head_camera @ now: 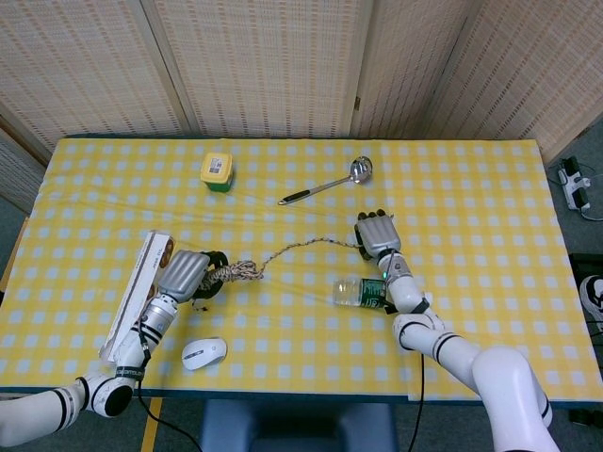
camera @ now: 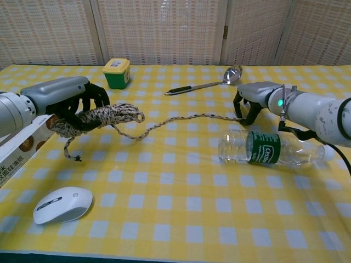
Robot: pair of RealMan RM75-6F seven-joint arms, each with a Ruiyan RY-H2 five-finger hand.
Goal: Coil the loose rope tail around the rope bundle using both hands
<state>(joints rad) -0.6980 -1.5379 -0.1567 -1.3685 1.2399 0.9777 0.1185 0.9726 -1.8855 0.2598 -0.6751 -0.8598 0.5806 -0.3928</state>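
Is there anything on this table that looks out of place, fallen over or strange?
The clear plastic water bottle with a green label lies on its side on the yellow checked tablecloth, just in front of the right hand that holds the thin rope tail. Nothing looks spilled or damaged.

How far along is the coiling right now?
Done: the left hand grips the rope bundle. In hand: the right hand pinches the far end of the loose tail, which stretches across the tablecloth. Left: the loose tail still has to be coiled around the bundle.
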